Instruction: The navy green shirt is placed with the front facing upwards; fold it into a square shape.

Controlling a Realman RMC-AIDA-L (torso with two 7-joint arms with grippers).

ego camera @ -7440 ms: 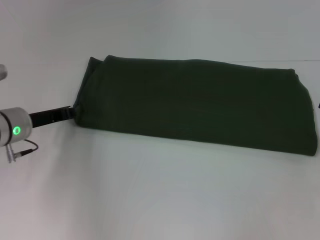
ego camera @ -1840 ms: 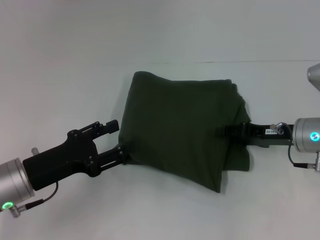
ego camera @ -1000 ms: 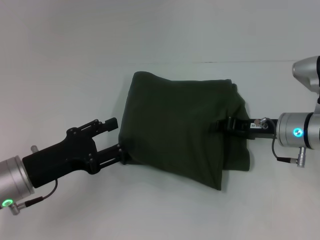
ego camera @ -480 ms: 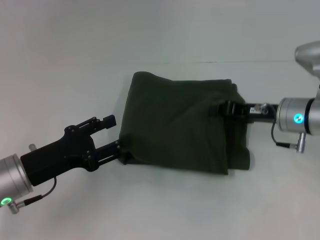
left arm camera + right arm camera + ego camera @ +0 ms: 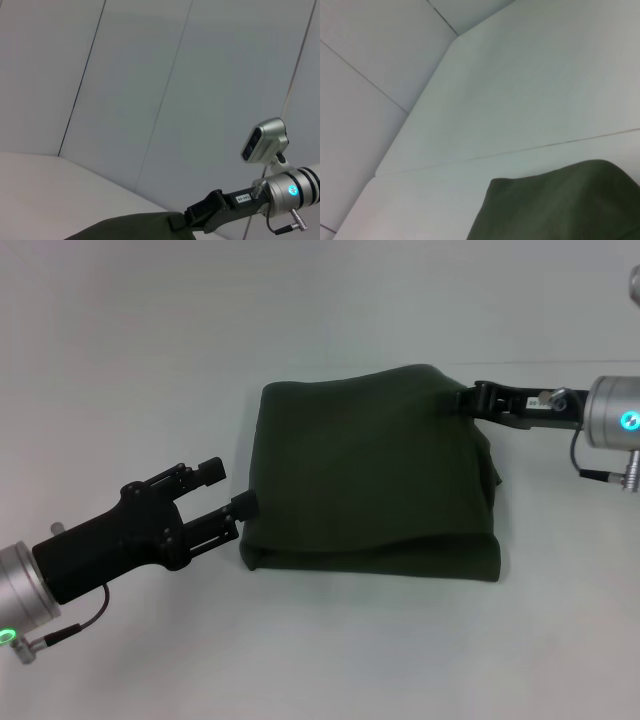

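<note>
The white table fills the head view, and the navy green shirt lies at its centre, folded into a roughly square bundle with no lettering showing. Its near edge is a thick rolled fold running from about 8 o'clock to 4 o'clock of the bundle; the far right corner, at about 1 o'clock, is lifted well off the table.

The left gripper comes in from 8 o'clock. Its jaws stand moderately apart: one finger ends free in the air just short of the shirt's left edge, the other is above the cloth's left edge without touching it, with no fabric pinched between them.

The right gripper enters from 2 o'clock and meets the shirt at its raised far right corner. Its tip is buried in the fold there, its jaws closed on the cloth. The left wrist view shows that same gripper against the shirt's upper edge.
</note>
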